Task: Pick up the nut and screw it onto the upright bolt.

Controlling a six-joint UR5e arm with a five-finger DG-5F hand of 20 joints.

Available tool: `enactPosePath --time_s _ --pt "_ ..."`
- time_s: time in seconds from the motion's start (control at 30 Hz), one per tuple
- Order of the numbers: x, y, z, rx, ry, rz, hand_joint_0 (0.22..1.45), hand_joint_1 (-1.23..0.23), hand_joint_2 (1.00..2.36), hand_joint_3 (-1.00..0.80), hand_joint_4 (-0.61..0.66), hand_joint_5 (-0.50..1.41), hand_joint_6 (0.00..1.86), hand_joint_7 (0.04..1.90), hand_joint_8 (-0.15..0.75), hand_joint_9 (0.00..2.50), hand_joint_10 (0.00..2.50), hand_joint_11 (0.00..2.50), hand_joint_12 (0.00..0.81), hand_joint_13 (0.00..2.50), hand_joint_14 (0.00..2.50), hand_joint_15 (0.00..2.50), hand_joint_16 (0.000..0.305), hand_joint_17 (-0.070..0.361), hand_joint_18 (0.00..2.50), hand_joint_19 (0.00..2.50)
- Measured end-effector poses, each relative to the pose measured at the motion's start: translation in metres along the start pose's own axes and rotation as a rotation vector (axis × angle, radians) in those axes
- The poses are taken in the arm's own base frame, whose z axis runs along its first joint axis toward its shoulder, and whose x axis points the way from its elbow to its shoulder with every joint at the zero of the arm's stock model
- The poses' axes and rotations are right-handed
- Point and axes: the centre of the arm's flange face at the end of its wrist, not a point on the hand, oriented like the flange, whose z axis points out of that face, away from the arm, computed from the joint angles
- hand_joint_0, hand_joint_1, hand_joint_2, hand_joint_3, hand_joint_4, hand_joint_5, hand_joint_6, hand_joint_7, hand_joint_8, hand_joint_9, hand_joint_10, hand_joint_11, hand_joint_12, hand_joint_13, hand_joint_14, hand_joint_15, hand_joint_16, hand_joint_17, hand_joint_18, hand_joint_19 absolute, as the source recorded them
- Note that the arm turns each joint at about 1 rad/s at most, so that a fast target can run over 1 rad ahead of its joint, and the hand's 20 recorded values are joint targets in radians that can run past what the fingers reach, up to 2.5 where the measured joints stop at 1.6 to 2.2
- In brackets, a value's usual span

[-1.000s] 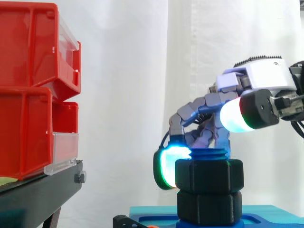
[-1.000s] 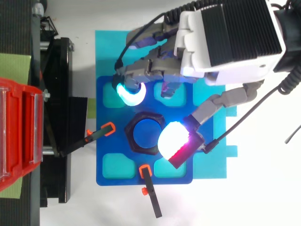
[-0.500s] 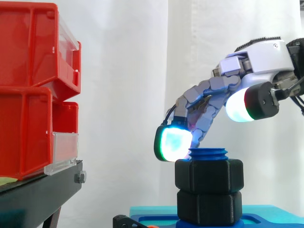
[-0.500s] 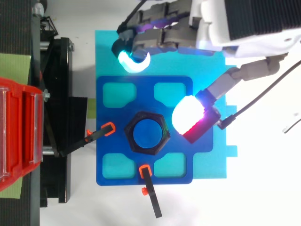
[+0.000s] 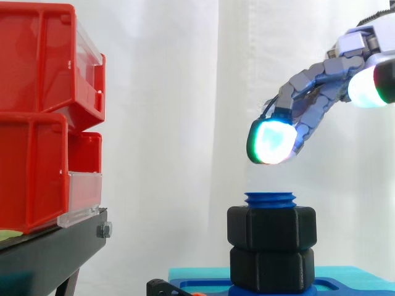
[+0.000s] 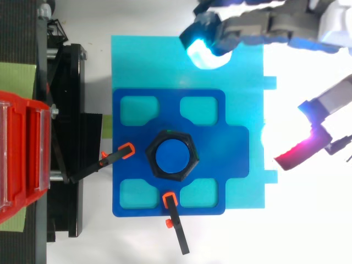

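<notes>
Now, hand point(image 5: 316, 92): open and holding nothing; fingers stretched out with a slight bend, thumb spread well apart from them.
Hand position: high at the right in the side view, above the nut and clear of it. From above, its fingers lie over the cyan sheet's edge at the top of the view, off to one side of the bolt.
Fingertips point(image 5: 270, 142): the leading pad glows white-cyan; the thumb's pad glows white with a magenta-red edge.
Nut point(image 5: 271, 227): black, hexagonal, sitting level on the bolt with a few blue threads showing above it.
Bolt point(image 5: 270, 198): blue, upright, at the middle of the blue plate.
Lower hex piece point(image 5: 271, 269): black, directly under the nut, standing on the plate.
Blue plate point(image 6: 236, 144): lies on the cyan sheet point(image 6: 242, 77); four cyan openings surround the bolt.
Clamps point(image 6: 117, 155): two, black with orange tips, reaching onto the plate from the view's left and bottom, tips near the nut.
Red bins point(image 5: 37, 123): stacked on the black stand point(image 5: 55, 246) at the left, well apart from the bolt.
</notes>
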Motion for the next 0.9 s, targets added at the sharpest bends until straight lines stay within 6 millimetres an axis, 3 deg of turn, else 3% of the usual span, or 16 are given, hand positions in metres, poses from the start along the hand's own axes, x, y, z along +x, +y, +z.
enactPosePath --time_s 0.17,0.53,0.83,0.9 --pt "0.001 0.005 -0.01 0.042 -0.015 0.061 0.48 -0.33 1.0 -0.5 0.24 -0.18 0.5 0.74 0.268 0.55 0.0 0.0 0.339 0.28 0.0 0.0 0.041 0.093 0.0 0.0" --pt "-0.017 0.022 -0.033 0.135 -0.015 0.151 0.51 -0.36 1.0 -0.5 0.22 -0.19 0.5 0.72 0.254 0.51 0.0 0.0 0.306 0.21 0.0 0.0 0.033 0.074 0.0 0.0" --pt "0.0 0.024 -0.067 0.201 -0.051 0.288 0.51 -0.37 1.0 -0.5 0.19 -0.22 0.5 0.65 0.23 0.33 0.0 0.0 0.301 0.06 0.0 0.0 0.034 0.076 0.0 0.0" --pt "0.005 0.023 -0.071 0.215 -0.055 0.328 0.51 -0.35 1.0 -0.5 0.16 -0.24 0.5 0.61 0.213 0.18 0.0 0.0 0.306 0.0 0.0 0.0 0.035 0.08 0.0 0.0"
